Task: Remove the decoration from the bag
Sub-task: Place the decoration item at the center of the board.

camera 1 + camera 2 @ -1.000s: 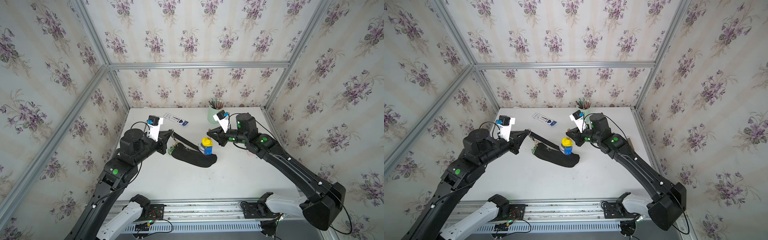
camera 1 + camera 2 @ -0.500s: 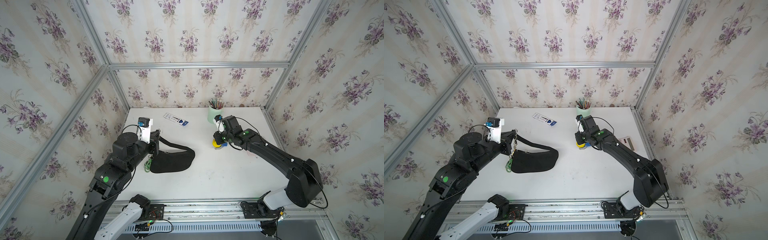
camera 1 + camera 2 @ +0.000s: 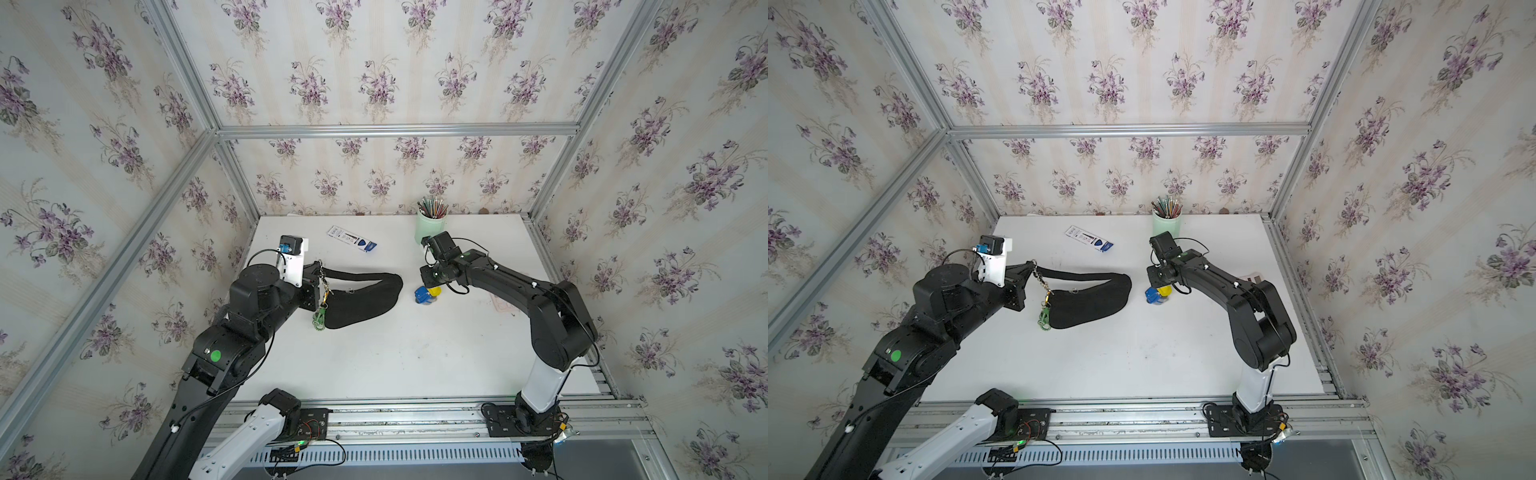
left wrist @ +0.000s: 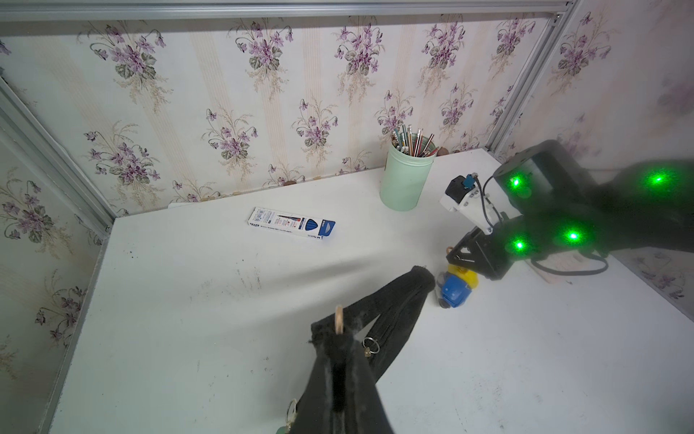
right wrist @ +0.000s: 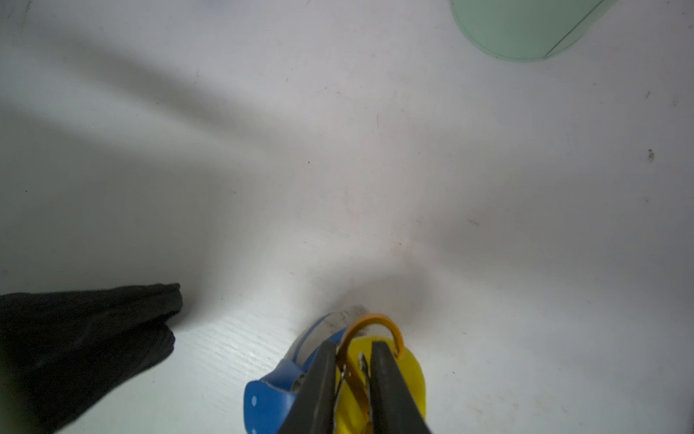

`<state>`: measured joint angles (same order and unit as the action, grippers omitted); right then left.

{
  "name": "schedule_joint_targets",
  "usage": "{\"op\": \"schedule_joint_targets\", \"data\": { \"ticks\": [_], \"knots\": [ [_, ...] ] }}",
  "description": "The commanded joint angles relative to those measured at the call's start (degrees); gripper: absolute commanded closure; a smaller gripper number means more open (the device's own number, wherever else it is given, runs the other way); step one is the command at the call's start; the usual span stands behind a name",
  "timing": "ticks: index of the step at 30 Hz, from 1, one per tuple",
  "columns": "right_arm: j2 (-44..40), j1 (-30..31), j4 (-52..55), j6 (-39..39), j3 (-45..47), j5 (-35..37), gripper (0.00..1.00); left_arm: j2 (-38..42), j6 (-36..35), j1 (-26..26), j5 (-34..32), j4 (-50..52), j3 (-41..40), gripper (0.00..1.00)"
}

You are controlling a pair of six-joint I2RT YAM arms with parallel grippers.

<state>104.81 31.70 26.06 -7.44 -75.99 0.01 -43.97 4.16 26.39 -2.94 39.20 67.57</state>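
Task done: the decoration [image 3: 321, 318] was off the bag; a keychain hung clipped at the bag's [image 3: 361, 301] strap end, beside the bag's tip (green strap, small figure, rings, gold clip). Left fingers [image 3: 1019, 269] clamped that strap. Off the bag's opposite tip, right fingers [image 5: 319, 375] narrowly straddled the yellow-blue decoration's [image 5: 270, 398] clip on the worktop [image 3: 395, 353]; grip unclear. Unclipping was done.

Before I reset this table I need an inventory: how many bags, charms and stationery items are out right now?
Bags: 1, bag
Charms: 2, keychain, yellow-blue decoration
Stationery: 2, pencil cup, pen box
Total: 5
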Motion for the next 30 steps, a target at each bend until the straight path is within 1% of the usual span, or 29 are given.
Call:
{"op": "schedule_joint_targets", "data": {
  "ticks": [1,6,16,20,27,30],
  "knots": [
    [1.5,-0.1,1.8,-0.9,-1.7,-1.7,0.76,0.2,-0.8,0.0,-0.5,-1.2,0.3,1.0],
    [2.1,-0.1,2.0,-1.8,-2.1,-2.1,0.72,0.1,-0.5,0.0,-0.5,-1.3,0.1,1.0],
    [1.6,-0.1,2.3,-2.3,-2.1,-1.9,0.68,0.4,-0.2,0.0,-0.4,-1.5,-0.2,1.0],
    [1.2,-0.1,2.5,-2.4,-2.1,-2.2,0.64,0.5,0.0,0.0,-0.5,-1.5,-0.3,1.0],
    [-0.5,-0.1,3.3,-2.5,-2.9,-2.3,0.51,0.5,0.4,0.0,-0.4,-1.6,-0.1,1.0],
    [-1.7,-0.1,3.6,-2.6,-3.2,-2.4,0.49,0.5,0.6,0.0,-0.1,-1.6,-0.2,1.0]
  ]
}}
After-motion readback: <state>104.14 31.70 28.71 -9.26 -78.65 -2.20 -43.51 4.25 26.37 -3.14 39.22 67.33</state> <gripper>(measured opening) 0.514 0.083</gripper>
